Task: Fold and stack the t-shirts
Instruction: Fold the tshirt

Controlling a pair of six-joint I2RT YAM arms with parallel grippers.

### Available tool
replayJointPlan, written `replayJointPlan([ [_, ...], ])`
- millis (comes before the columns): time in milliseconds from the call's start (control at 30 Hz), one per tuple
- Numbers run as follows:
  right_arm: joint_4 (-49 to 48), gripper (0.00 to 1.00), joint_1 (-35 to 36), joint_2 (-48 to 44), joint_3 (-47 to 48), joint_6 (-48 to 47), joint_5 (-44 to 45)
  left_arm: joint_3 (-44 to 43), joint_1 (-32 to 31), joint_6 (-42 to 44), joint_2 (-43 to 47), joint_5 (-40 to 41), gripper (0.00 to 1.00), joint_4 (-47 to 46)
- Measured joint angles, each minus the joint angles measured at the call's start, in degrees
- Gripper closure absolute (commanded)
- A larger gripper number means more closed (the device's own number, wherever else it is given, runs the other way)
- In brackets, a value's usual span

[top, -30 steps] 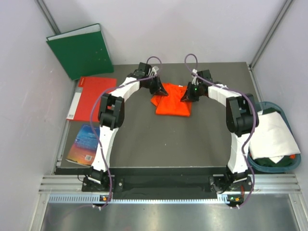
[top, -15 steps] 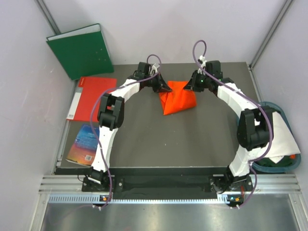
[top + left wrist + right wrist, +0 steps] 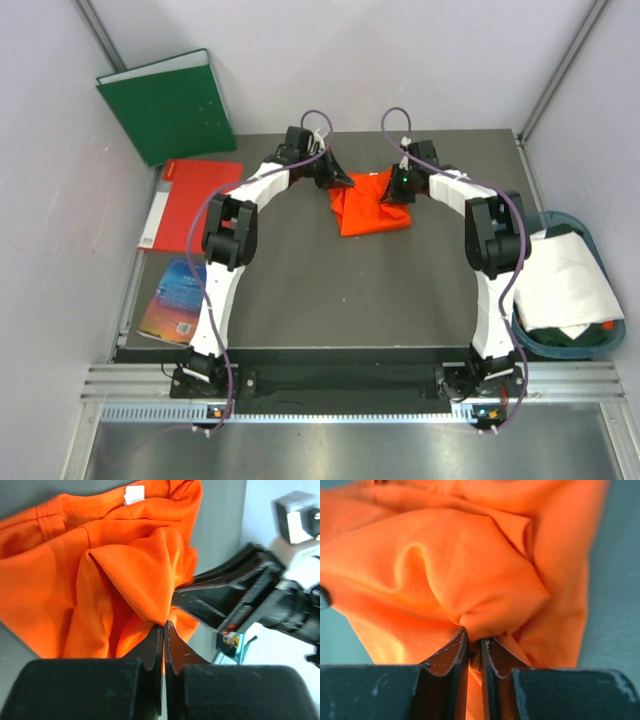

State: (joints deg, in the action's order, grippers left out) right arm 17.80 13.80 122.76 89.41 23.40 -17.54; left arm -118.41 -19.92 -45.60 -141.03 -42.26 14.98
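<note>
The orange t-shirt (image 3: 368,210) lies bunched at the far middle of the table. My left gripper (image 3: 343,182) is shut on its left far edge, cloth pinched between the tips (image 3: 163,626). My right gripper (image 3: 392,194) is shut on its right far edge, a fold of orange cloth (image 3: 485,580) clamped between the tips (image 3: 474,641). The right gripper also shows in the left wrist view (image 3: 210,605), just beyond the cloth. The white t-shirt (image 3: 562,280) lies draped over a basket at the right.
A dark teal basket (image 3: 590,340) hangs off the table's right edge. A green binder (image 3: 168,103) leans at the back left. A red folder (image 3: 192,203) and a blue book (image 3: 177,298) lie along the left edge.
Both grippers have kept hold of the orange shirt. The right gripper swung out toward the back right, then came back in. The shirt is now more bunched and sits further right.
</note>
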Motion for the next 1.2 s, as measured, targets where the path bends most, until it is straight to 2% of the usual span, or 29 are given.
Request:
replayJointPlan([
  [300,-2.14,0.89,-0.07,-0.13,1.9,0.2,7.08,0.0,1.25,2.36,0.92,6.08,1.0,1.75],
  [600,-3.02,0.88,-0.09,-0.13,5.25,0.46,8.31,1.09,1.51,4.42,4.61,11.04,1.0,3.54],
  [667,-3.04,0.84,-0.09,-0.11,7.1,0.68,8.63,1.11,1.62,4.87,5.18,12.13,1.0,3.67],
  [733,-2.69,0.7,-0.09,0.28,9.22,0.85,8.94,1.18,1.73,5.09,5.42,13.03,1.0,3.89],
  [867,-1.49,0.51,-0.11,3.8,15.96,1.09,10.67,1.62,2.08,5.22,5.46,14.1,1.0,4.92],
  [900,-1.16,0.44,-0.11,5.11,17.64,1.03,11.58,1.64,2.23,5.22,5.46,14.23,0.87,5.62],
  [933,-0.76,0.41,-0.15,5.97,18.43,1.16,12.09,1.64,2.29,5.2,5.46,14.23,0.68,6.01],
  [967,-0.02,0.38,-0.17,7.23,19.58,1.11,12.83,1.64,2.4,5.07,5.46,14.21,0.28,6.27],
  [1000,0.79,0.35,-0.2,8.17,20.55,1.29,13.4,1.64,2.49,5.4,5.44,14.14,0.14,6.4],
  [1067,2.71,0.32,-0.24,10.21,22.51,1.18,14.56,1.64,2.58,5.57,5.46,14.14,0.01,7.02],
  [1200,5.44,0.26,-0.44,11.67,23.08,0.76,17.07,1.64,2.64,6.34,5.46,14.53,0.01,9.44],
])
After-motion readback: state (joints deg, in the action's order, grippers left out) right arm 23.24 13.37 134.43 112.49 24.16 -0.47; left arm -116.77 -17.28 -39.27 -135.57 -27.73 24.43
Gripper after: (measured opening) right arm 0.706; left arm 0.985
